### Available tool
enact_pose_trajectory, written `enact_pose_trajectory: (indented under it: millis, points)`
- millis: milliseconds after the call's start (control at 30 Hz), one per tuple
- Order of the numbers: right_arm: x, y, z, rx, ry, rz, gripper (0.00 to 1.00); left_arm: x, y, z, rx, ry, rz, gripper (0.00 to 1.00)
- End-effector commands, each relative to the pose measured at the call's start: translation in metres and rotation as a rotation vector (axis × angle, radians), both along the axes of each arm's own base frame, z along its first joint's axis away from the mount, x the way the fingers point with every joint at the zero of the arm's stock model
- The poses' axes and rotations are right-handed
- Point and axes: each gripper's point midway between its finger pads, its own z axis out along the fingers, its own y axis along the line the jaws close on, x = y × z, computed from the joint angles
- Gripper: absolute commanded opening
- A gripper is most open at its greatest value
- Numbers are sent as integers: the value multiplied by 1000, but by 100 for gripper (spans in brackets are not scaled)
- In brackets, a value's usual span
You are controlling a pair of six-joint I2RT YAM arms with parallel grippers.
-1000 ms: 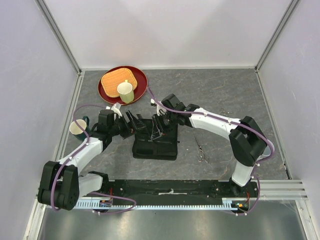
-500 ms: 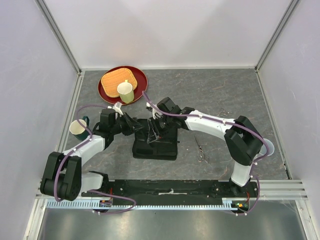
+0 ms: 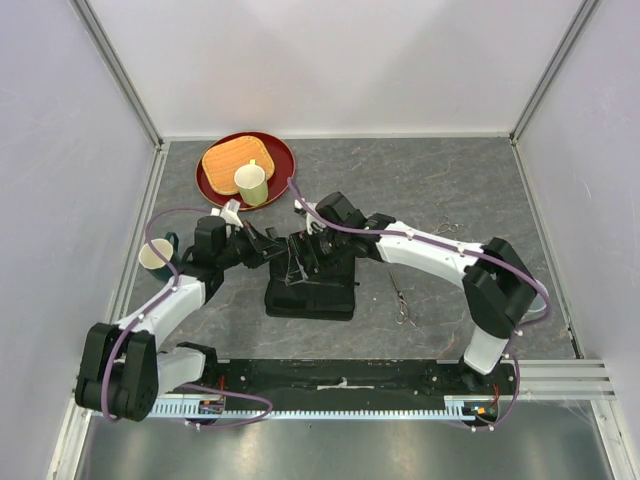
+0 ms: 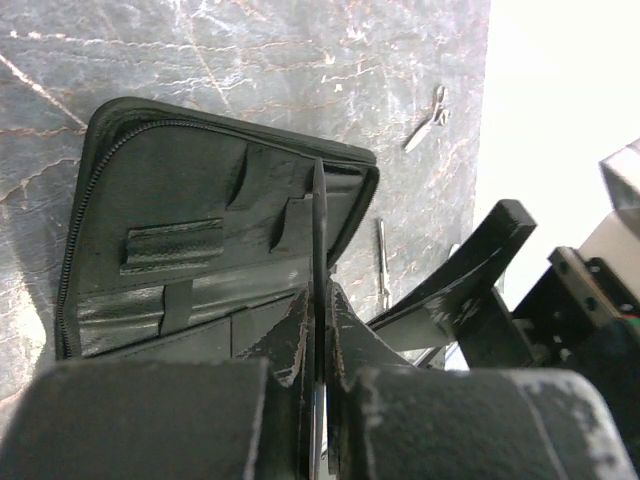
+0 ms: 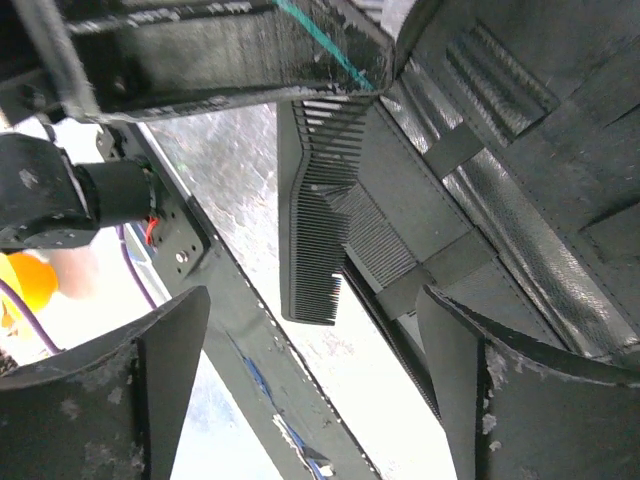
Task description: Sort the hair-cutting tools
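A slim black comb point(image 5: 312, 225) hangs over the upper left part of the open black zip case point(image 3: 312, 298). My left gripper point(image 4: 318, 292) is shut on it, and in the left wrist view the comb point(image 4: 318, 225) shows edge-on between the pads. My right gripper point(image 5: 320, 400) stands open just past the comb's free end, touching nothing. A second set of fine comb teeth point(image 5: 385, 240) lies tucked under a strap inside the case point(image 5: 520, 130). One pair of silver scissors point(image 3: 402, 298) lies on the table right of the case; another pair of scissors point(image 3: 448, 228) lies farther right.
A red tray point(image 3: 281, 158) with an orange cloth point(image 3: 232, 160) and a pale cup point(image 3: 251, 183) sits at the back left. A green mug point(image 3: 156, 256) stands by the left wall. Both arms meet over the case's upper edge.
My left gripper has shut on the comb. My right gripper has opened and let go of it. Both wrists shifted slightly over the case.
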Motion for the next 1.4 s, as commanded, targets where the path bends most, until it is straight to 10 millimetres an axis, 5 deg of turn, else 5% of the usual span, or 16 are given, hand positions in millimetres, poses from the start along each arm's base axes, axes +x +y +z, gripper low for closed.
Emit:
enact_pose_trajectory:
  millis: [0,167,467,767,1000,1167,1367]
  points:
    - [15,-4,45,64,-135,-86,94,9,4,41,16,-126,14,2]
    - [23,-12,87,188,-146,-283,98,7,6,82,-4,-216,29,2]
    - [22,-40,163,588,-164,-604,95,10,5,229,-140,-562,74,2]
    - [13,-43,255,1025,-165,-601,94,11,-13,319,-371,-597,159,2]
    - [18,-53,310,1169,-299,-612,94,23,-19,337,-460,-548,264,2]
    - [30,-59,319,1182,-368,-666,87,32,-9,336,-486,-525,347,2]
    - [36,-39,320,1201,-319,-634,75,37,-8,333,-485,-543,364,2]
